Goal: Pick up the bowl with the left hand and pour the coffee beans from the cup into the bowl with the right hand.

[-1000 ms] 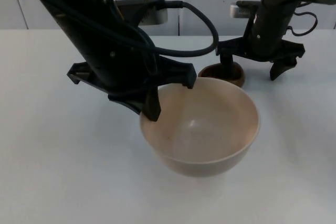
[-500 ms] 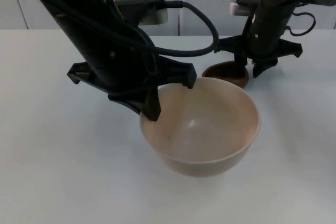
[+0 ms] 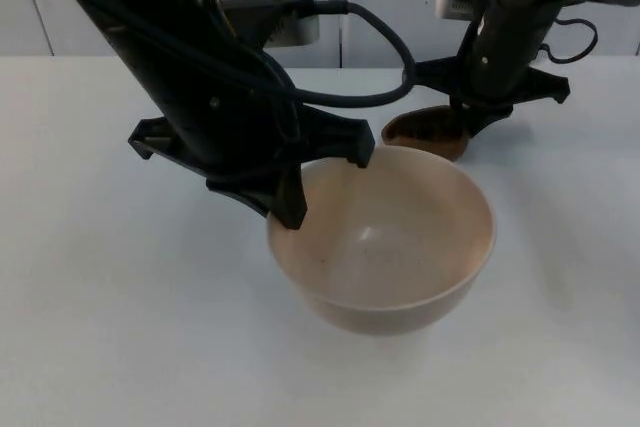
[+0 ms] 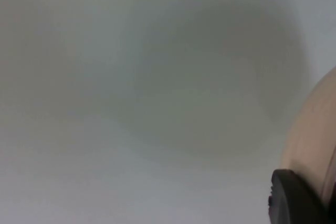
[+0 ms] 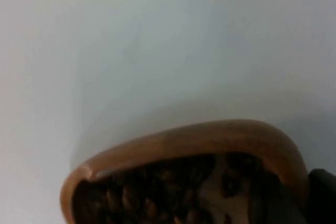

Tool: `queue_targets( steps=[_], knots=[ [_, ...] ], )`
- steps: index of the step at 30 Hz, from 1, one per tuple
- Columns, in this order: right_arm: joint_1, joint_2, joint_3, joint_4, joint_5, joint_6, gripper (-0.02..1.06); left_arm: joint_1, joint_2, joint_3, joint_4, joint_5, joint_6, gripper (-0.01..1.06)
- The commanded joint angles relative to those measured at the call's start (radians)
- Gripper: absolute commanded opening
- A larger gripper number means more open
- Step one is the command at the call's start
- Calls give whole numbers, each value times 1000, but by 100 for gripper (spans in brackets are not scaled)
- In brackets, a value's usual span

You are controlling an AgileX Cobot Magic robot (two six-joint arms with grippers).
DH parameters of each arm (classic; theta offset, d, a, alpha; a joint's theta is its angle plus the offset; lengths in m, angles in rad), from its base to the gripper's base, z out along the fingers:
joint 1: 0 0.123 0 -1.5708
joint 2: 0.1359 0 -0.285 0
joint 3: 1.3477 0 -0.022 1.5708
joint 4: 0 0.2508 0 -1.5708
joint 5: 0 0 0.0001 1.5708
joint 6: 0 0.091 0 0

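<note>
left gripper: fingers clamp the near-left rim of the bowl, which seems lifted off the tabletop | right gripper: behind the bowl, fingers closed on the rim of the brown cup, tilted | coffee beans inside the cup

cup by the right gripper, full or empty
Still holding beans: the right wrist view shows coffee beans inside the brown cup; the bowl holds none.

Cup of coffee beans just behind bowl.
</note>
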Motion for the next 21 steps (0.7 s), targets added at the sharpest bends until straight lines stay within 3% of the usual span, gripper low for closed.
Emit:
queue_targets(
  steps=[1,7,12,16,21],
  knots=[
    [4,-32,-5,1,7,-20,0,-5,-8,-8,-4,-16,-9,0],
    [4,-113,-7,17,88,-117,0,-5,-8,-8,-4,-17,-9,0],
    [-3,-180,-7,84,147,-210,0,-5,-8,-8,-4,-13,-9,0],
    [-28,-228,-7,193,252,-309,0,-5,-8,-8,-4,-6,-9,0],
    [-50,-277,2,210,315,-367,0,-5,-8,-8,-4,-6,-9,0]
  ],
)
